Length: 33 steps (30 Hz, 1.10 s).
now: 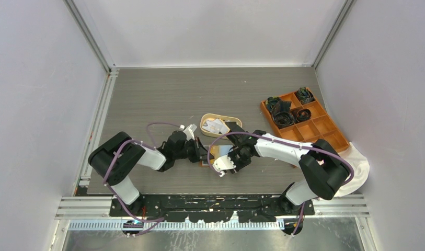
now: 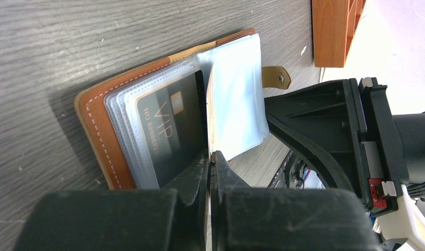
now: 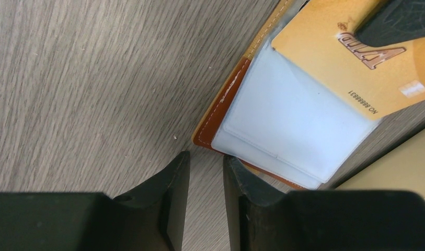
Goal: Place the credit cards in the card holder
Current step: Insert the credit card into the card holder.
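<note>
Two robot arms meet over an open brown card holder (image 2: 95,125) lying flat on a grey wood-grain surface (image 1: 163,99), close in front of the arm bases.

The left hand (image 2: 210,157) is pinched shut on a gold card and holds it upright over the open card holder. The right hand (image 3: 206,162) is narrow and holds nothing. Its tips hang over the bare surface just beside one corner of the holder, not touching it.

The task looks partly done. A black card (image 2: 171,130) sits inside a clear pocket on one side of the raised card. Pale pockets lie on the other side.

Just beyond the holder is a cream oval tray (image 1: 202,124) with pale cards (image 1: 215,125) in it, so more appear left to load. How many cannot be told.

Farther off to the right stands an orange box (image 1: 325,125) with compartments, some holding dark items.
</note>
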Available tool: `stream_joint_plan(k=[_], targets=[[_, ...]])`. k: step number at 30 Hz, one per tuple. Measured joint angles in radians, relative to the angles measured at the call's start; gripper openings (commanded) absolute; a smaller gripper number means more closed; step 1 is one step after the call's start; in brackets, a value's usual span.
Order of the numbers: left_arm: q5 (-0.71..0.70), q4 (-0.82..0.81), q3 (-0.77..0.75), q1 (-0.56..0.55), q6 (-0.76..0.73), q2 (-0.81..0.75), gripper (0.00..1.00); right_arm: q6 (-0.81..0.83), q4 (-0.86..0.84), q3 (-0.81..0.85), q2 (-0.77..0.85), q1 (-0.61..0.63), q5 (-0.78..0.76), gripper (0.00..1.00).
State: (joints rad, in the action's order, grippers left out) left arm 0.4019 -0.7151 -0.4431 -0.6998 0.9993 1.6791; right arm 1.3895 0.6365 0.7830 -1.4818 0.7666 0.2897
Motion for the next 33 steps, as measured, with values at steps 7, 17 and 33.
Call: stream_joint_plan(k=[7,17,33], targets=[[-0.019,-0.048,0.038,0.0,0.045,-0.008,0.0,0.0,0.0,0.0,0.0,0.001,0.0,0.35],[-0.085,-0.096,0.088,-0.001,0.048,-0.045,0.0,-0.004,0.002,0.005,-0.005,0.007,0.003,0.35],[-0.126,-0.129,0.085,-0.001,0.074,-0.021,0.0,-0.004,0.003,0.005,-0.005,0.008,0.003,0.34]])
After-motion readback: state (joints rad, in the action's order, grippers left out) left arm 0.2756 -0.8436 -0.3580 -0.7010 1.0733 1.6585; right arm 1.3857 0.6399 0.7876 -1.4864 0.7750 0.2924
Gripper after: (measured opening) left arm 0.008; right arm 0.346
